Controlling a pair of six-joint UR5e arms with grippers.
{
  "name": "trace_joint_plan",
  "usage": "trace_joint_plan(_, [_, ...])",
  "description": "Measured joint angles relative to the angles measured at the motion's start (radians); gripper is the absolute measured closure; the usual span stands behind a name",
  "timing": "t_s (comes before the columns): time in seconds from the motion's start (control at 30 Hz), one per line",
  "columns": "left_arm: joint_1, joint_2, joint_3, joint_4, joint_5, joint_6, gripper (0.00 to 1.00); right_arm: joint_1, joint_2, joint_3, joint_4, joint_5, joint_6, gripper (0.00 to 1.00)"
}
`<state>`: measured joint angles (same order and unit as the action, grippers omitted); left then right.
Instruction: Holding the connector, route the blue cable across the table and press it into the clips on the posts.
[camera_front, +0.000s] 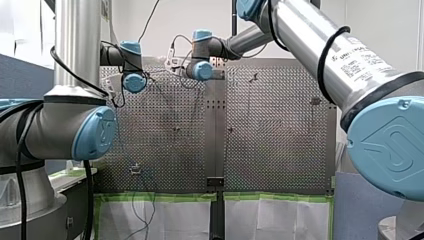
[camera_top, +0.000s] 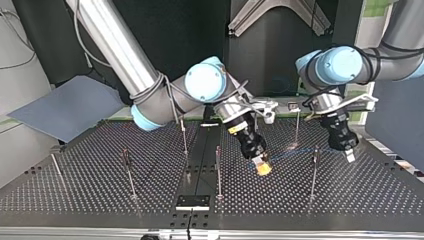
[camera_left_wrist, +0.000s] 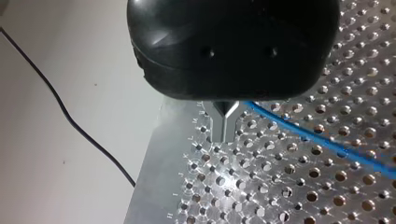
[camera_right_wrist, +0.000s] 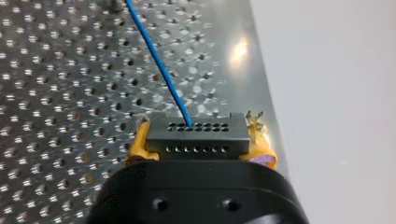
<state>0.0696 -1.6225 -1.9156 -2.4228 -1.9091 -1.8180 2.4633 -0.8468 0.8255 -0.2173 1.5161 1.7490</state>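
The connector (camera_right_wrist: 196, 136) is a dark grey block with two rows of small holes, and my right gripper (camera_right_wrist: 200, 139) has it clamped, one yellow pad (camera_right_wrist: 140, 142) on each end, jaws open just the block's width. The blue cable (camera_right_wrist: 156, 60), thin and bright, leaves the block's upper row of holes and runs straight away over the perforated table (camera_right_wrist: 56, 93). In the top view this sits low over the middle of the table, with thin upright posts (camera_top: 217, 170) nearby. Further right in that view my left gripper (camera_left_wrist: 224, 123) points down, metal fingers pressed together. The cable runs off right beside them, and I can't tell whether it's pinched.
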Motion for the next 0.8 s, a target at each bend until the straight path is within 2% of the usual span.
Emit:
trace_joint_plan(0.27, [0.025,-0.055,0.021,0.001,0.053,-0.015,1.0,0.001,0.005,-0.073,0.012,0.009,0.0,1.0])
trace_joint_plan(0.43, [0.048,-0.064,0.024,0.027,0.085,-0.029,1.0,0.008,0.019,-0.11,0.016,0.017,-0.003,1.0])
trace_joint_plan(0.6, [0.089,-0.068,0.024,0.054,0.132,-0.053,1.0,0.016,0.046,-0.116,0.018,0.02,-0.006,1.0])
trace_joint_plan(0.8, [0.098,-0.072,0.025,0.08,0.19,-0.086,1.0,0.02,0.077,-0.104,0.019,0.042,-0.009,1.0])
